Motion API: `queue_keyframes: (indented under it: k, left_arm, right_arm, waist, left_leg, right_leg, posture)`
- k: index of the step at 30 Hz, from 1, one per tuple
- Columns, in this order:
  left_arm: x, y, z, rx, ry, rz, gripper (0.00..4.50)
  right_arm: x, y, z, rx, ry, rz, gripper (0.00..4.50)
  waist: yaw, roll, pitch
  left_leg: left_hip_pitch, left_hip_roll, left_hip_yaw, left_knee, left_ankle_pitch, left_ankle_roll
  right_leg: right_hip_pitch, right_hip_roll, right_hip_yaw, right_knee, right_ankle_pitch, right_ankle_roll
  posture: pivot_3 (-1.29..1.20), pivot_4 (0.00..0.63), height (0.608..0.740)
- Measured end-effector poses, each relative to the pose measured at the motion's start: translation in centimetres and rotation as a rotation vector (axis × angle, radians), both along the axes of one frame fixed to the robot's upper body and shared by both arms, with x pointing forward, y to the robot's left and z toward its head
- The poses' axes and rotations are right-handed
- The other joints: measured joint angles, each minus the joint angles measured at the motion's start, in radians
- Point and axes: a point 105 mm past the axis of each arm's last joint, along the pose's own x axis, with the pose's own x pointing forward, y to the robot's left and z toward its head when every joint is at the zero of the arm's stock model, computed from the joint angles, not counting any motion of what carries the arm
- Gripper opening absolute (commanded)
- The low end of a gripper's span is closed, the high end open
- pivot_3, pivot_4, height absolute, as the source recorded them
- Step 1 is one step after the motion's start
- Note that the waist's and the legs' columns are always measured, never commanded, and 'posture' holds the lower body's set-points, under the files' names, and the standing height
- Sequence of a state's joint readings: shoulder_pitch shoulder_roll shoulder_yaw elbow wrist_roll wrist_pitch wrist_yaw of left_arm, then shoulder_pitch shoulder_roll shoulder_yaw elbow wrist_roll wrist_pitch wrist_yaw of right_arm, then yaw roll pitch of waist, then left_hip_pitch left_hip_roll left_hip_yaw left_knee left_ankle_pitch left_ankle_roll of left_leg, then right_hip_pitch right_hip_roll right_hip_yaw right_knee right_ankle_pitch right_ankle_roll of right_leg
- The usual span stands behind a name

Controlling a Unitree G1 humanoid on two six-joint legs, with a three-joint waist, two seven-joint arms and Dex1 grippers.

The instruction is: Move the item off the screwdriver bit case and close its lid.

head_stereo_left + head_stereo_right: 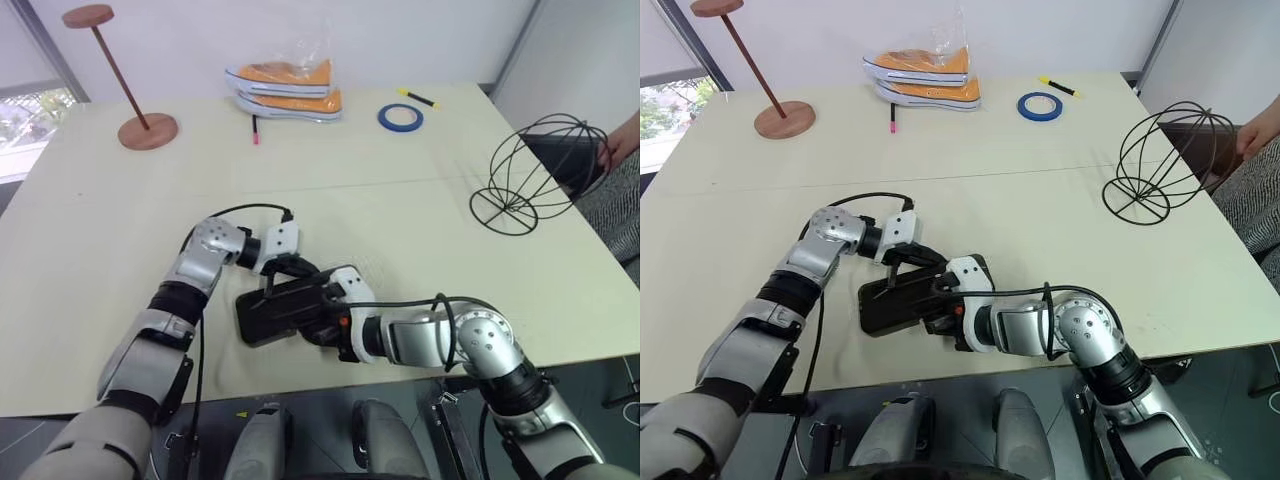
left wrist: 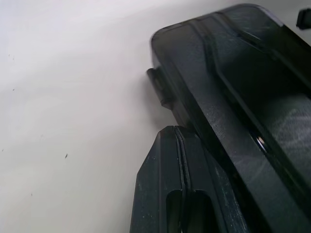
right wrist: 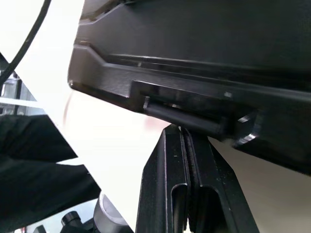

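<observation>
The dark screwdriver bit case (image 1: 270,315) lies near the table's front edge, between my two grippers. Its smoky lid (image 2: 243,73) is folded over the base; I cannot tell whether it is latched. My left gripper (image 1: 290,268) is shut, with its tips at the lid's edge on the far side. My right gripper (image 1: 318,322) is shut too, and its tips (image 3: 182,128) rest against the case's latch side. The item, a black wire globe (image 1: 535,175), stands apart on the table at the far right.
A person's hand (image 1: 622,140) is beside the wire globe at the right edge. Along the back stand a wooden lamp stand (image 1: 130,100), bagged orange shoes (image 1: 285,88), a blue tape roll (image 1: 400,117), a yellow marker (image 1: 417,97) and a pink pen (image 1: 255,130).
</observation>
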State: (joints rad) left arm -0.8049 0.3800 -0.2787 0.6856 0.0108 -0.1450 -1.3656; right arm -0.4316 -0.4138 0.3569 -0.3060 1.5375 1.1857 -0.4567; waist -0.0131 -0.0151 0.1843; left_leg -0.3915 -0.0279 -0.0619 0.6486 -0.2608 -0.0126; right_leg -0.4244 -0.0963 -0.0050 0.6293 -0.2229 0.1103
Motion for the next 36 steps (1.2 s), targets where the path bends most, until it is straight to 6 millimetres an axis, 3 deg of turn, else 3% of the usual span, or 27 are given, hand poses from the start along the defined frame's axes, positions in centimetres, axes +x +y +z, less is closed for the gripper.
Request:
queue_keyframes:
  k: [6,13,21,24,27,31,36]
  left_arm:
    - [0.2,0.0,0.1,-0.007,-0.004,0.016,0.00]
    - [2.1,1.9,1.2,-0.034,-0.059,0.142,0.00]
    - [4.7,6.8,5.8,-0.107,-0.201,0.374,0.00]
    - [4.7,7.8,7.5,-0.159,-0.226,0.430,0.00]
    - [3.4,8.8,8.8,-0.216,-0.222,0.465,0.00]
    - [-0.6,9.7,9.8,-0.281,-0.120,0.497,0.00]
    - [-5.7,9.4,9.8,-0.285,0.032,0.490,0.00]
  right_arm:
    - [0.1,0.0,0.1,-0.016,-0.024,0.038,0.04]
    - [1.6,-2.3,2.4,-0.020,-0.112,0.056,0.04]
    - [1.8,-4.6,3.7,-0.038,-0.166,0.124,0.04]
    - [1.7,-4.9,5.4,-0.020,-0.222,0.194,0.04]
    - [2.4,-6.0,8.1,-0.029,-0.354,0.229,0.04]
    - [4.6,-8.4,12.5,-0.101,-0.605,0.222,0.04]
    - [4.5,-9.5,13.7,-0.159,-0.737,0.308,0.04]
  waist:
    - [0.001,0.000,0.000]
    - [-0.001,-0.001,0.001]
    - [-0.001,-0.001,0.001]
    - [-0.001,-0.001,0.002]
    - [-0.004,0.000,0.003]
    - [-0.006,0.000,0.004]
    - [-0.002,0.000,0.005]
  left_leg:
    - [0.000,0.000,0.000,0.000,0.000,0.000]
    - [-0.001,0.000,0.000,0.000,0.000,0.000]
    - [-0.003,-0.001,0.000,0.000,-0.002,0.003]
    - [-0.004,0.000,0.000,0.000,-0.002,0.002]
    - [-0.004,0.001,0.000,0.000,-0.002,0.002]
    - [-0.004,0.002,0.000,-0.002,-0.002,0.002]
    - [-0.004,0.002,0.000,-0.002,-0.002,0.002]
  right_leg:
    - [0.000,0.000,0.000,0.000,0.000,0.000]
    - [-0.001,0.000,0.000,-0.001,0.000,0.000]
    - [-0.002,0.001,0.000,-0.001,0.000,0.000]
    - [-0.003,0.000,0.000,-0.001,0.000,0.000]
    - [-0.004,0.000,0.000,-0.002,0.000,0.000]
    - [-0.004,0.000,0.000,-0.004,0.000,0.000]
    - [-0.004,0.000,0.000,-0.006,0.000,0.000]
  posture:
    - [0.00,0.150,0.740]
    - [0.00,0.150,0.740]
    - [0.00,0.150,0.740]
    - [0.00,0.150,0.740]
    - [0.00,0.150,0.740]
    - [0.00,0.150,0.740]
    - [0.00,0.150,0.740]
